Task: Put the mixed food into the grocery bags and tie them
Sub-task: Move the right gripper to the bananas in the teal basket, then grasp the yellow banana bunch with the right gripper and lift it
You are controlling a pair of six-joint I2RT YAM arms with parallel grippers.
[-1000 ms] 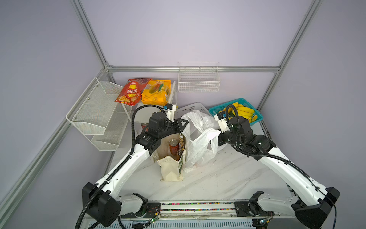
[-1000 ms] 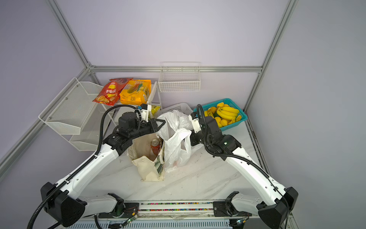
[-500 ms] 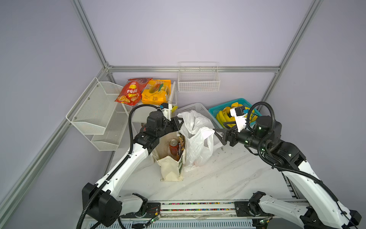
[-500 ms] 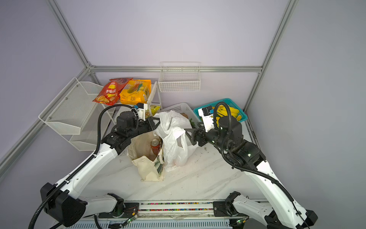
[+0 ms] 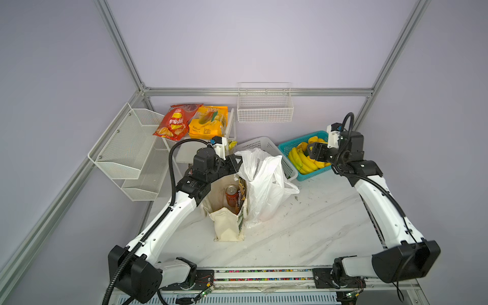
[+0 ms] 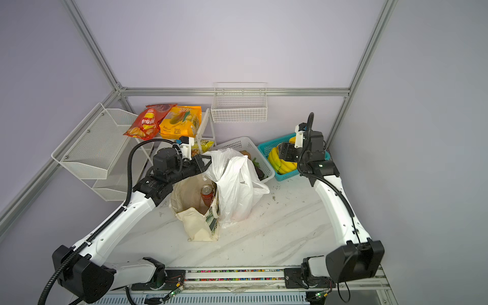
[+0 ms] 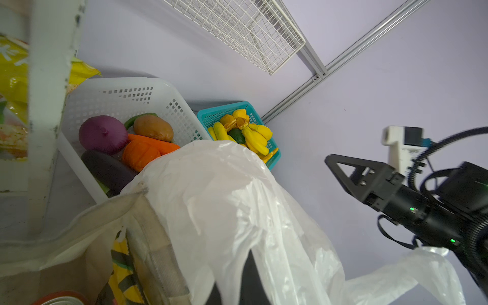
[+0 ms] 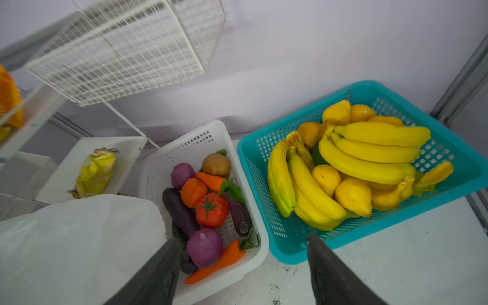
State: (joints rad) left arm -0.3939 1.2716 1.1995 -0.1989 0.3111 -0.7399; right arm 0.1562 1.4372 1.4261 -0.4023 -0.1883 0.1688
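Note:
The cream canvas tote (image 5: 227, 227) stands open mid-table with the reddish-brown can (image 5: 231, 195) and the black, yellow-zigzag packet (image 5: 241, 188) upright inside it. Against its right side leans the white plastic bag (image 5: 264, 190); what it holds is hidden. My left gripper (image 5: 235, 164) is shut on that bag's upper rim, and in the left wrist view the film (image 7: 224, 198) drapes over the jaws. My right gripper (image 5: 313, 151) hangs open over the teal basket, apart from the bag; in the right wrist view its fingers (image 8: 158, 272) hold nothing.
A teal basket (image 5: 287, 142) of bananas and round yellow fruit stands back right. Beside it is a white lattice basket (image 8: 200, 140) of vegetables. A wire basket (image 5: 264, 105) hangs on the back wall. A white rack beside the empty mesh shelves (image 5: 126, 148) at the left carries red (image 5: 174, 122) and yellow-orange (image 5: 208, 122) packets.
My right gripper has drawn back from the plastic bag, rightwards and up over the teal basket, narrowing slightly. The bag's right handle has dropped. The left gripper has kept its hold.

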